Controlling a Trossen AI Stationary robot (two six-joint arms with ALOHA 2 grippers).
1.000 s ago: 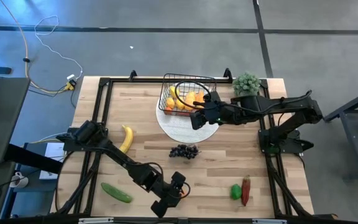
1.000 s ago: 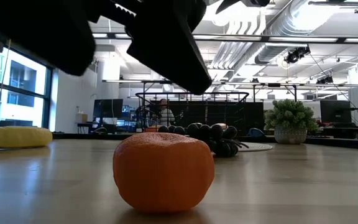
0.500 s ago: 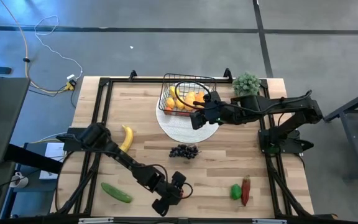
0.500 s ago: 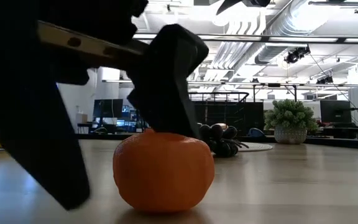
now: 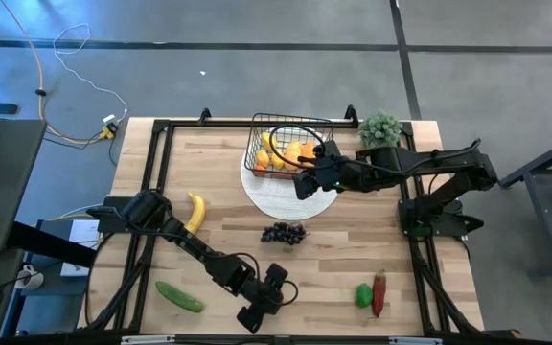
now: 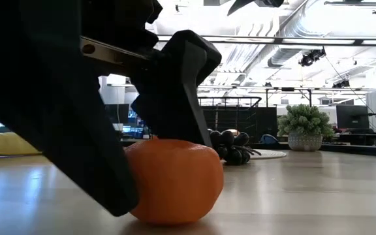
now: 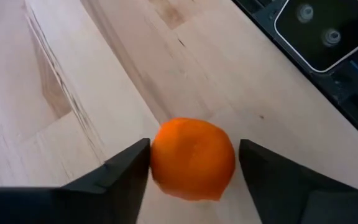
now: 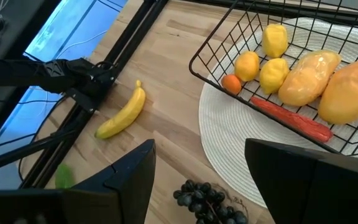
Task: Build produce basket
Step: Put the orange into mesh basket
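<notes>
While unlifted, orange (image 7: pixel 192 158) inside left tool (image 7: pixel 194 148)

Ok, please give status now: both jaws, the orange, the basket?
Left gripper down at table, jaws around orange, grip unconfirmed. Right gripper open, waits beside basket. Nothing blocks.

Matt orange (image 7: pixel 192 158), pale wood table (image 7: pixel 73 74)

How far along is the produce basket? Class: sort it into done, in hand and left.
Done: lemons and mangoes lie in the basket.
In hand: the left gripper has its fingers either side of the orange on the table.
Left: banana, grapes, cucumber, green pepper, red chili.
</notes>
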